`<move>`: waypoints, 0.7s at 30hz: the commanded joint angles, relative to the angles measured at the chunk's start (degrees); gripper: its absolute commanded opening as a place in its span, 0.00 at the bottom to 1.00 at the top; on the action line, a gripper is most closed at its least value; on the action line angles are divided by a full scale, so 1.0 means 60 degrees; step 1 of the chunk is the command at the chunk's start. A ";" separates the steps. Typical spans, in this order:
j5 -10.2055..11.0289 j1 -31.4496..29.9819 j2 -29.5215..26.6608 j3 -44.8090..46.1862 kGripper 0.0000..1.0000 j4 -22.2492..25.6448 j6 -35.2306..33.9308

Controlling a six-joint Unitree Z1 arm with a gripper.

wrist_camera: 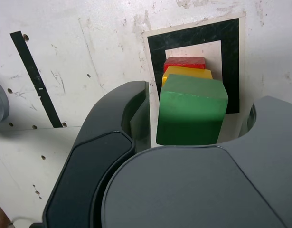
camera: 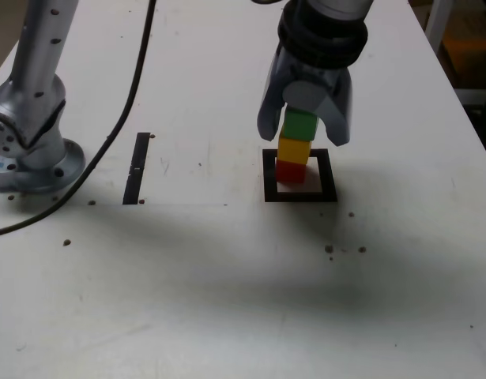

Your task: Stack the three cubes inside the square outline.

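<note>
1. So the three cubes are all in one tower: red cube (camera: 290,171) on the bottom, yellow cube (camera: 294,148) on top of it, green cube (camera: 299,124) on the very top. In the wrist view they fan out a bit, green (wrist_camera: 193,111) nearest the camera, then yellow (wrist_camera: 187,72), then a sliver of red (wrist_camera: 184,62).
2. The tower sits inside the square outline (camera: 299,195), on its white middle. In the exterior view it's crowded toward the 10 o'clock corner of the square, with bare white showing on the 4 o'clock side.
3. The gripper (camera: 306,136) hangs right over the stack, one jaw on each side of the green cube. Jaws are spread apart, and in the wrist view (wrist_camera: 198,121) there's a visible gap on both sides of the cube, so it's not clamping anything as far as I can see.
4. Going outward on the white table (camera: 227,300): a straight black strip (camera: 137,167) lies at 9 o'clock from the square in the exterior view, well apart from it.
5. Further out at 9 o'clock is the arm's silver base (camera: 29,134), with a black cable (camera: 128,103) running past it.
6. The tabletop is scuffed, with little dark holes dotted around.
</note>
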 commanded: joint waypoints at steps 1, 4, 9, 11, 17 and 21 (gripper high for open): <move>0.0033 0.0019 -0.0159 0.0040 0.81 0.0034 0.0010; 0.0063 0.0019 -0.0277 0.0085 0.81 0.0054 -0.0003; 0.0216 0.0008 -0.0515 0.0114 0.82 0.0150 -0.0072; 0.0389 -0.0017 -0.0745 0.0132 0.82 0.0290 -0.0168; 0.1142 -0.0356 -0.1853 0.0151 0.83 0.0865 -0.0656; 0.1331 -0.0747 -0.2052 0.0159 0.83 0.0972 -0.0923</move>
